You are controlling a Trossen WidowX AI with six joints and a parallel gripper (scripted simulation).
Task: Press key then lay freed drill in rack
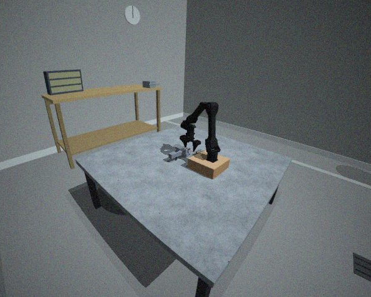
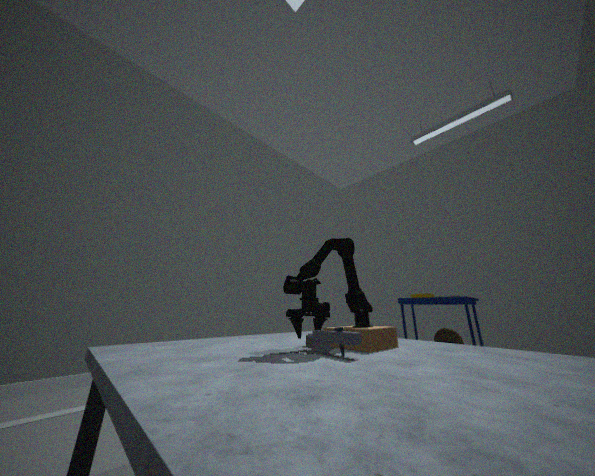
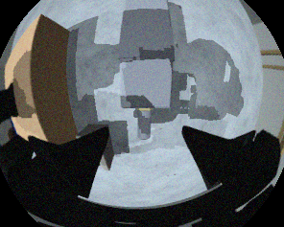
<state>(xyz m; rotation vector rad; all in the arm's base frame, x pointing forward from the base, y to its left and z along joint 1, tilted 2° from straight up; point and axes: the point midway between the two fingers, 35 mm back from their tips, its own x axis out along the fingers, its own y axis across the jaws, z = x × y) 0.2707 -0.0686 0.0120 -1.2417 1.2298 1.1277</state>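
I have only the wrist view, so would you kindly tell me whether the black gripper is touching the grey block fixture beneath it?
Observer: No; in the exterior view the open black gripper hangs just above the grey block fixture, seemingly without contact.
Operator: What is the tan shape on my left?
Observer: A tan wooden box; the arm's base stands on it.
Operator: Anything beyond the grey table?
Observer: A wooden two-tier shelf, in the top view.

The arm [image 1: 207, 127] is matte black all over, built of slim boxy links with rounded joint housings. Its hand [image 1: 190, 144] ends in two dark, tapering, pointed fingers. No cables or markings are discernible.
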